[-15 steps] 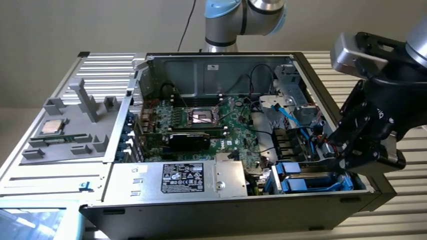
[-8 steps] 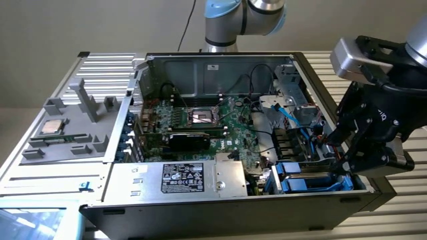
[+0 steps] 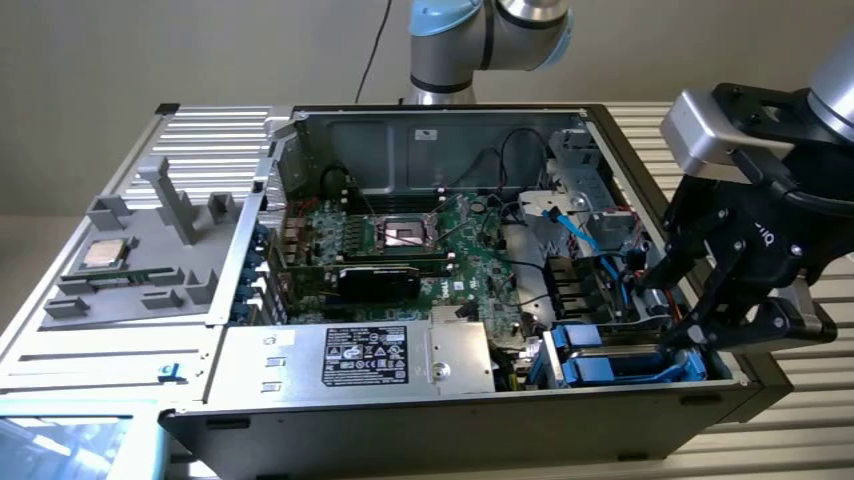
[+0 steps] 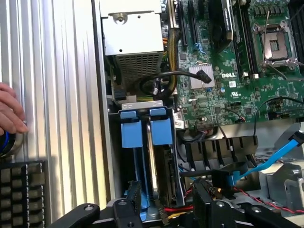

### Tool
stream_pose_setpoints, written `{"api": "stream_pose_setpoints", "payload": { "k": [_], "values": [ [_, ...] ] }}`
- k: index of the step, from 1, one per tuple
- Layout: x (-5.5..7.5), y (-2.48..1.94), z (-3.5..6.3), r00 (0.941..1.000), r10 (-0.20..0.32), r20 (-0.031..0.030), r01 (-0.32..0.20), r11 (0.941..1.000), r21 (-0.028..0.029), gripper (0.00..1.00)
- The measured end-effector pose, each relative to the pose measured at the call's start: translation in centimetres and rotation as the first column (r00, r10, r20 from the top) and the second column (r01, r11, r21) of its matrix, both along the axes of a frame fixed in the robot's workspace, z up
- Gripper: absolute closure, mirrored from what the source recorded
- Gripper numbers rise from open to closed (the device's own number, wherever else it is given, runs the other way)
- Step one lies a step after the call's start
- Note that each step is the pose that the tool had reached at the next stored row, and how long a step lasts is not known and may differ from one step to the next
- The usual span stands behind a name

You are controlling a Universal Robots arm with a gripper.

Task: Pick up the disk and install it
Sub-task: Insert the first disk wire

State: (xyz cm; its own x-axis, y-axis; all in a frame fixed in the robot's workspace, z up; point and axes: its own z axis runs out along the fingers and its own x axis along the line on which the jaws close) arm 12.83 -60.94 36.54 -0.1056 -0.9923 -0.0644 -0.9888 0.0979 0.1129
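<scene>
- The tabletop [image 3: 80,360] is ribbed metal, and the open computer case [image 3: 441,420] lies on it.
- The big silver power box [image 3: 360,355] sits along one wall of the case.
- The gripper [image 3: 674,312] hangs over the case corner just beside the drive bay. Its jaws are spread wide and I see nothing held in them.
- The disk [image 4: 151,171] stands on its edge in the slot at that corner, between blue holders, right under the jaws.
- A hand [image 4: 12,111] rests on the tabletop outside the case. If the arm swings that way, it could get bumped.
- A blue cable [image 4: 275,156] and thin red wires [image 4: 190,207] lie near the jaws. The jaws could catch them and pull them loose.
- The disk may not be pushed all the way in. Then it could tip or jam.
</scene>
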Motion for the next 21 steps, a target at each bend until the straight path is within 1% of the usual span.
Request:
{"api": "stream_pose_setpoints", "payload": {
  "k": [3,5,7,9,11,12,13,14,16,17,18,19,21],
  "values": [
    [0.01,0.00,-0.06,0.9988,0.049,0.0044,-0.049,0.9988,0.0060,0.44],
    [0.02,0.00,-0.11,0.9969,0.077,0.0103,-0.078,0.9970,0.0084,0.44],
    [0.01,-0.05,-0.17,0.9950,0.099,0.0169,-0.099,0.9951,0.0096,0.44],
    [0.01,-0.12,-0.20,0.9937,0.110,0.0228,-0.110,0.9939,0.0105,0.44],
    [0.01,-0.12,-0.19,0.9937,0.110,0.0227,-0.110,0.9938,0.0105,0.44],
    [-0.07,-0.12,-0.20,0.9936,0.110,0.0238,-0.110,0.9938,0.0109,0.44],
    [-0.14,-0.14,-0.22,0.9933,0.112,0.0274,-0.113,0.9935,0.0155,0.44],
    [-0.17,-0.15,-0.25,0.9928,0.116,0.0291,-0.117,0.9929,0.0245,0.44],
    [-0.24,-0.18,-0.32,0.9918,0.124,0.0327,-0.125,0.9911,0.0448,0.44],
    [-0.26,-0.20,-0.34,0.9911,0.129,0.0345,-0.131,0.9900,0.0535,0.44],
    [-0.28,-0.21,-0.38,0.9899,0.137,0.0354,-0.139,0.9886,0.0577,0.44],
    [-0.30,-0.23,-0.41,0.9884,0.147,0.0366,-0.149,0.9871,0.0584,0.44],
    [-0.32,-0.32,-0.45,0.9849,0.169,0.0384,-0.171,0.9836,0.0582,0.44]
  ]
}}
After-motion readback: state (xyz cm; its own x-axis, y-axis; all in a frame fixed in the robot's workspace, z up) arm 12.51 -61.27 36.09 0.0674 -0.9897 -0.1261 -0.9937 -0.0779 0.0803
